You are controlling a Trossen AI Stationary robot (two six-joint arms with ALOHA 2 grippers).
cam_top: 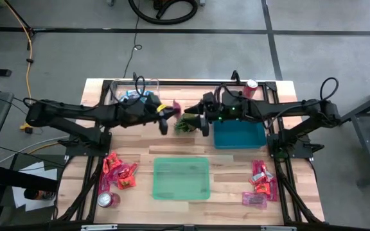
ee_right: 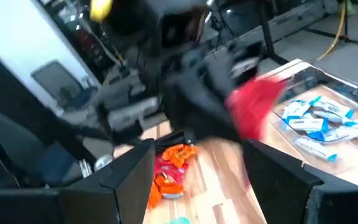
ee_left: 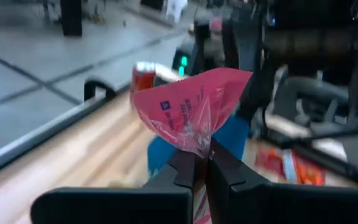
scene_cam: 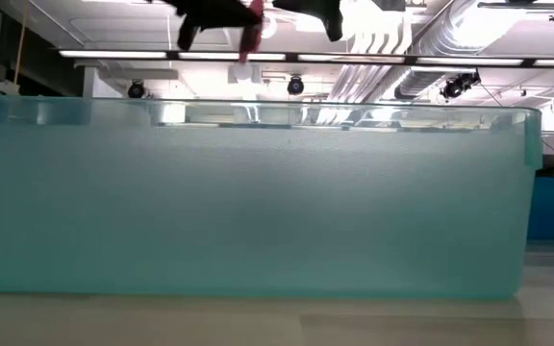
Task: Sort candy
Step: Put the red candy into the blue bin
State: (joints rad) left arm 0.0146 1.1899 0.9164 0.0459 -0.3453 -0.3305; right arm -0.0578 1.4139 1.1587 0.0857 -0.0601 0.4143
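My left gripper [ee_left: 201, 163] hangs high over the table's far middle, shut on one pink candy [ee_left: 191, 112], which also shows in the high view [cam_top: 175, 106]. My right gripper [ee_right: 197, 180] faces it from the right, open, with nothing between its fingers; from above it is near a small green plant [cam_top: 186, 124]. More pink and orange candy lies in piles at the near left [cam_top: 117, 173] and near right [cam_top: 261, 183]. Blue-and-white candy lies in a clear bin [ee_right: 319, 121] at the far left. My left gripper pinches the pink candy's crumpled lower end [ee_left: 196, 144] between its two fingers. The fingers lie about level and point toward the table's right. The wrapper fans out past the fingertips, lifted well clear of the table.
A blue bin [cam_top: 239, 134] stands right of centre and a green bin [cam_top: 181, 178] at the near middle; the green bin's wall [scene_cam: 258, 192] fills the low view. Red cans stand at the near left [cam_top: 108, 199] and far right [cam_top: 252, 86].
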